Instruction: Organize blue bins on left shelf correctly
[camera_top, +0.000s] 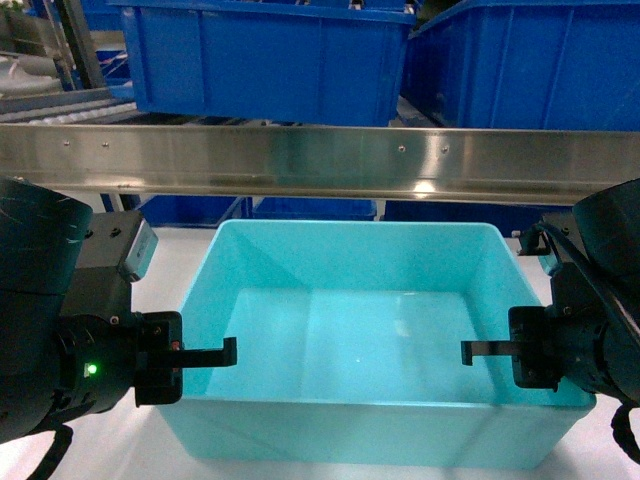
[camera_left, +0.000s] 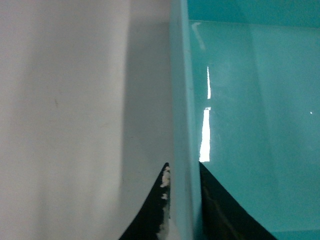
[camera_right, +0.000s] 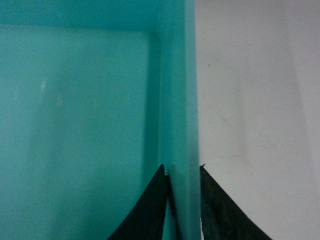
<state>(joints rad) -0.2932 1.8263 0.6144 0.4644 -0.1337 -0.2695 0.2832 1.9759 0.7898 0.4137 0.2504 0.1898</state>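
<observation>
Now one turquoise bin (camera_top: 370, 330), two grippers clamping

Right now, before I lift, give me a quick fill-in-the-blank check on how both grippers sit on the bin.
1. The left gripper straddles the turquoise bin's ____ wall.
2. The right gripper straddles the opposite wall, one finger inside the bin and the other ____ it.
3. The bin rests on a ____ tabletop.
4. Beyond the steel shelf bar stand darker ____ bins.

Missing words: left; outside; white; blue
</observation>
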